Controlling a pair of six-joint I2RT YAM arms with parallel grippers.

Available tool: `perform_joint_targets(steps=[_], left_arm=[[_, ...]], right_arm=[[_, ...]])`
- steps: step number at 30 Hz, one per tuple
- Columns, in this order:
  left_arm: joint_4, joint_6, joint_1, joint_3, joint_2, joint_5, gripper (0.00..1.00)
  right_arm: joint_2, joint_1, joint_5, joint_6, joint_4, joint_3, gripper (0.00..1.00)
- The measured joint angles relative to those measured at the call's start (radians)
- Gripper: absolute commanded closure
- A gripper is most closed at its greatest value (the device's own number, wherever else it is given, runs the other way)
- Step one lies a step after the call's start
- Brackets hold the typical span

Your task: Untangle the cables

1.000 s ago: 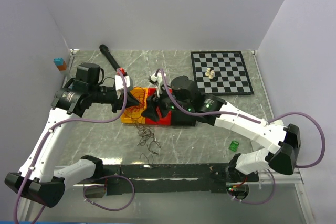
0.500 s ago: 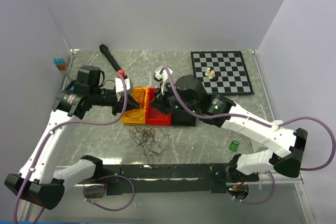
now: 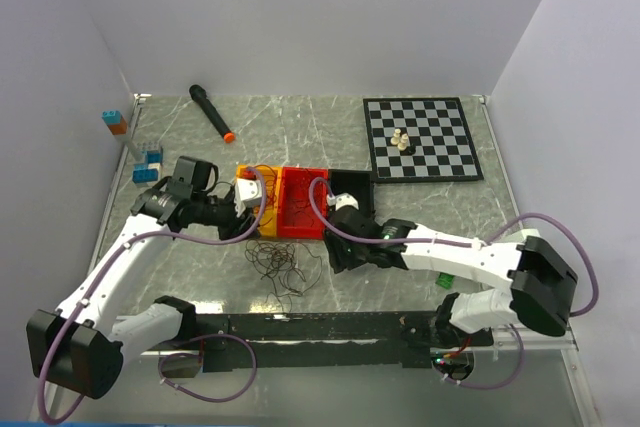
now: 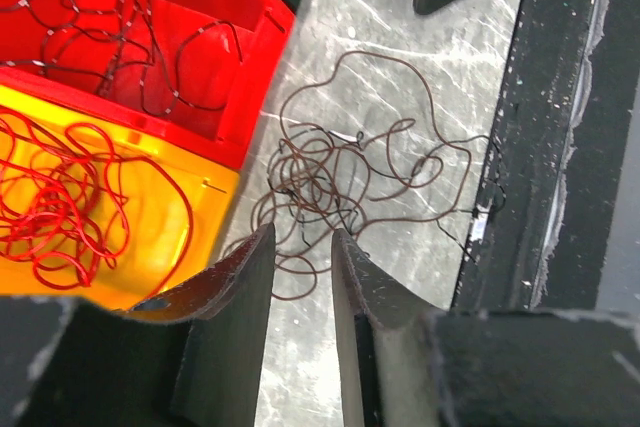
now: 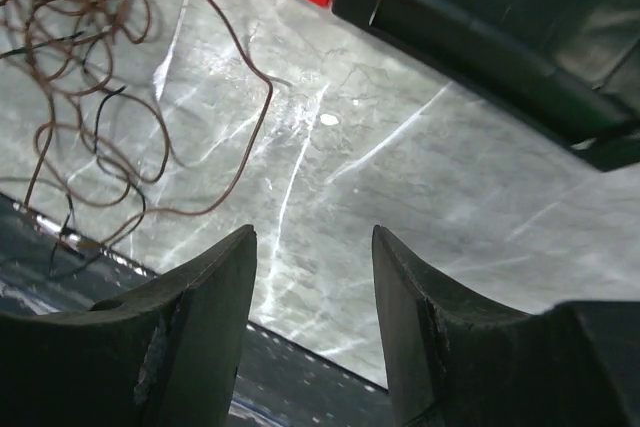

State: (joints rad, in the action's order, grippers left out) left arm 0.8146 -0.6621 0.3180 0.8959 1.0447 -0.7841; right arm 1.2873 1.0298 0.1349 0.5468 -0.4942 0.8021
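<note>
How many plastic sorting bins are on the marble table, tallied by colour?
Yellow rectangular plastic bin: 1
Red rectangular plastic bin: 1
Black rectangular plastic bin: 1
Total: 3

Top external: high, from near side, looking down over whole bench (image 3: pixel 300 127). Left wrist, right wrist: close, angled steeply down at bench. Common to all three: dark cable tangle (image 3: pixel 283 265).
</note>
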Motion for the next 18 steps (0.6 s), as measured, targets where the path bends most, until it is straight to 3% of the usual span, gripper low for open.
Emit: perform_joint_targets(steps=[7,13,16,18], left_arm=[[-0.034,0.001,0.003,0.0,-0.005,0.0,0.53],[-0.048,0.001,0.011,-0.017,-0.036,0.001,0.52],[-0.053,0.001,0.013,-0.017,-0.036,0.001,0.51],[-0.057,0.001,0.013,-0.017,-0.036,0.001,0.51]], right_arm=[[0.108,0.0,-0.045,0.088,0.114,-0.01,0.43],[0.211,0.0,-0.091,0.122,0.189,-0.002,0.46],[0.249,0.0,-0.103,0.137,0.206,0.0,0.57],[0.262,0.0,-0.106,0.14,0.212,0.002,0.76]])
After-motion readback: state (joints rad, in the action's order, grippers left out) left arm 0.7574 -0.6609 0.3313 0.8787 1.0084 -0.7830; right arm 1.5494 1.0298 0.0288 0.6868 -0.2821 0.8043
